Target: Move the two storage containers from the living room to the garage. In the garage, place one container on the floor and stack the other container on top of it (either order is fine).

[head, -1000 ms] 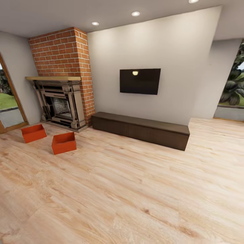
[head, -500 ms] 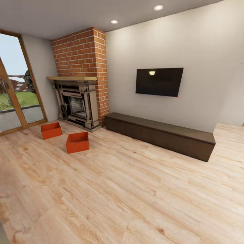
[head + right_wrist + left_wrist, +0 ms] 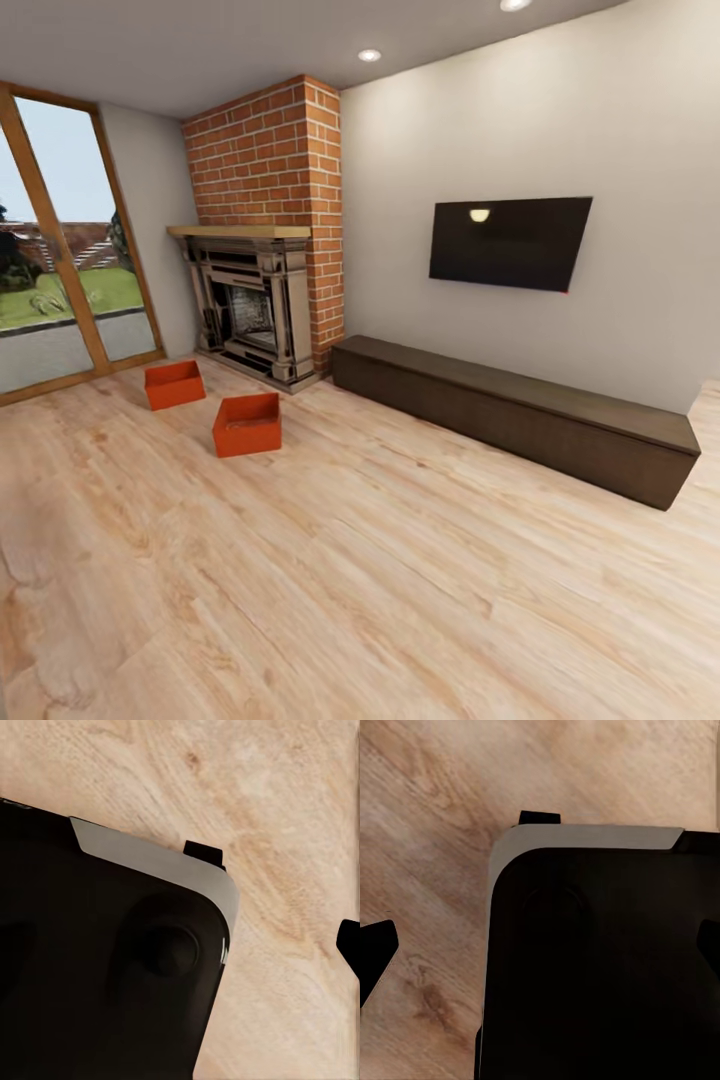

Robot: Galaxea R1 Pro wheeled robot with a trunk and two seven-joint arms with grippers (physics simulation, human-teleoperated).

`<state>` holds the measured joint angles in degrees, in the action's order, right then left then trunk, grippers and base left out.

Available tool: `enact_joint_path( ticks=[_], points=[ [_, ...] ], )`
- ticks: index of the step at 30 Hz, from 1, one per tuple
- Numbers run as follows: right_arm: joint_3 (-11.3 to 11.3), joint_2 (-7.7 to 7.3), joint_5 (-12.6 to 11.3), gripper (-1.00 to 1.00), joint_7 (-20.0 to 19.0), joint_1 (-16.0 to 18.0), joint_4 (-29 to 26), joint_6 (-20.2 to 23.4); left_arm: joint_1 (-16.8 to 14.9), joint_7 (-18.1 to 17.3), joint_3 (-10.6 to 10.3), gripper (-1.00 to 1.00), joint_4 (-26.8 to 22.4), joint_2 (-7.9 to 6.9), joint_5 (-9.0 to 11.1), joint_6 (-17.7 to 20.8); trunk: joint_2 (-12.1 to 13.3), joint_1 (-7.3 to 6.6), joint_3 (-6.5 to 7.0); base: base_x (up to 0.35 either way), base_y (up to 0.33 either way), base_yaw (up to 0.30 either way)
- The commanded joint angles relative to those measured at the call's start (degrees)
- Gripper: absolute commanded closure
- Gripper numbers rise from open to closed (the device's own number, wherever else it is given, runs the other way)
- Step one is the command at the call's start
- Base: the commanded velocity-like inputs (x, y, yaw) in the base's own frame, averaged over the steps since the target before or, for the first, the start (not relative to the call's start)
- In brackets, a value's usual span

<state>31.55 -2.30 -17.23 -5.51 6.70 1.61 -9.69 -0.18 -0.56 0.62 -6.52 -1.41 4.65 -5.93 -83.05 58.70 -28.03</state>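
I judge I'm on the approach: both storage containers sit on the wood-plank floor just before the fireplace, near the glass door, so I should roll up square to the nearer one before lowering an arm. The head view shows the room; my wrist views give floor and my own dark base, and I cannot tell whether either tool is spread or closed.

2 orange containers (upright, apart).
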Motion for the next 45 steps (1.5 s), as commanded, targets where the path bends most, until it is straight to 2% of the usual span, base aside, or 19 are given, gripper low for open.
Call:
enact_joint_path(
  ticks=[1, 15, 45],
  points=[
    [0.36, 0.01, -0.61, -1.00, -0.36, 0.06, 0.18, -0.33, -0.03, -0.06, 0.01, -1.00, 0.01, 0.00, 0.51, -0.13, -0.03, 0.03, -0.05, 0.322, 0.000, 0.003],
    [0.36, 0.00, -0.69, -1.00, -0.30, 0.06, 0.16, -0.33, -0.04, -0.06, 0.01, -1.00, 0.01, 0.00, 0.49, -0.13, -0.03, 0.03, -0.05, 0.322, 0.000, 0.021],
    [0.36, -0.01, -0.70, -1.00, -0.29, 0.06, 0.21, -0.33, 0.00, -0.06, 0.00, -1.00, 0.01, 0.00, 0.51, -0.13, -0.03, 0.03, -0.05, 0.322, 0.000, 0.231]
  ],
)
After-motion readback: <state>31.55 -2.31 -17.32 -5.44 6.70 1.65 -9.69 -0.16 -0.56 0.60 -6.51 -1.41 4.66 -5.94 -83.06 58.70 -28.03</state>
